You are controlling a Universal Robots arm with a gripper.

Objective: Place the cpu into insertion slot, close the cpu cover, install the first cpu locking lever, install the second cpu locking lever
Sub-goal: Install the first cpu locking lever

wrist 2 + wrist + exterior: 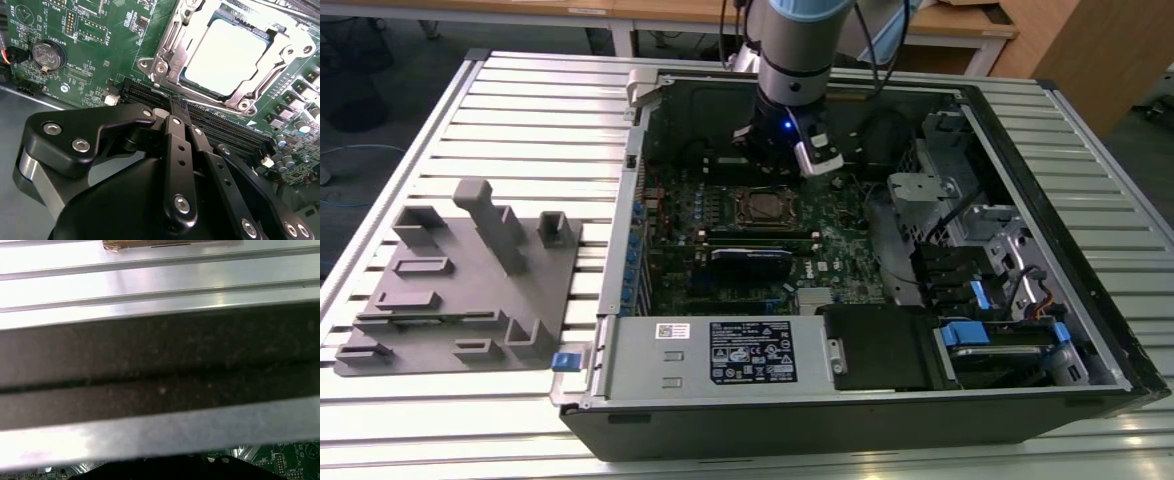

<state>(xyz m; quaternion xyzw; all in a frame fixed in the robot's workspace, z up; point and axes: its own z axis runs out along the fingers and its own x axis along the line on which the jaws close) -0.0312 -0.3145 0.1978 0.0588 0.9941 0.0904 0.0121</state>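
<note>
The cpu (225, 55) is already seated in the insertion slot (260, 31). In the second wrist view its flat top reads as a bright, pale square lying level inside the socket, with green circuit board (100, 45) around it. The cpu cover (172, 47), a thin silver frame with screw heads at its corners, lies down over the chip's edges, so treat the placing and cover steps as done. By judgement, the step in hand is the locking levers. The gripper (176, 106) sits low over the board, just beside the cover edge that faces the long black memory slots (220, 127). Its two black fingers are drawn together at the tips, and nothing can be seen held between them. A thin bright rod (161, 91) lies right at those tips. It is probably a locking lever, but you cannot tell from these views whether it is latched or whether the tips touch it. Lever work here calls for a steady push on the rod alone, clear of the chip's top and the memory slots. In the exterior view the arm (794, 50) stands over the open computer case (854, 420).
</note>
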